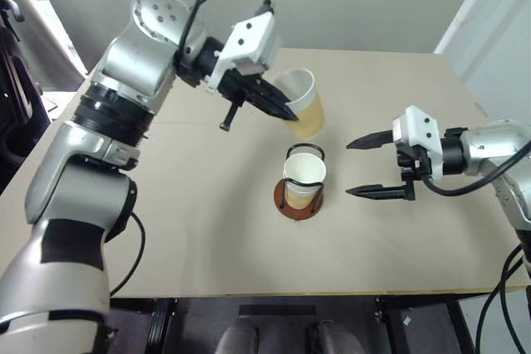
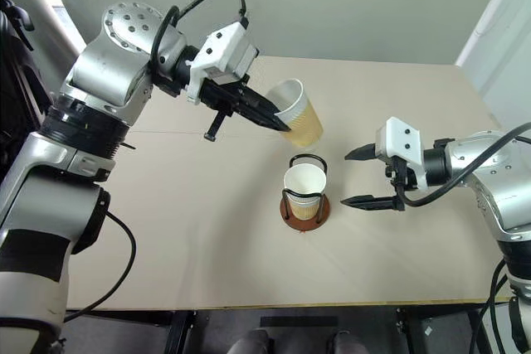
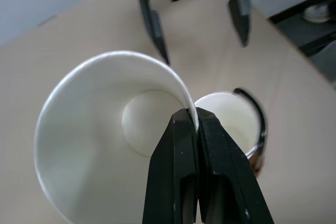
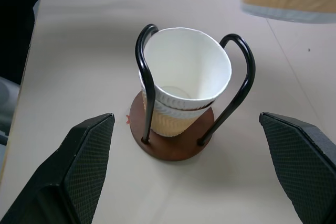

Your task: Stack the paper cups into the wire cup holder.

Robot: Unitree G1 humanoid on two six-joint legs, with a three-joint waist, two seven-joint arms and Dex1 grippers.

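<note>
On the table (image 1: 207, 230) we count one wire cup holder (image 1: 299, 201) near the middle, with what we judge from the right wrist view to be two paper cups already nested in it (image 4: 181, 85); that makes three cups with the one in the air, so most of the stacking looks done. Our left gripper (image 1: 278, 107) pinches the rim of the third cup (image 1: 302, 104), tilted just beyond the holder, and it is yet to be dropped in. Our right gripper (image 1: 379, 167) stands wide and empty just right of the holder.
</note>
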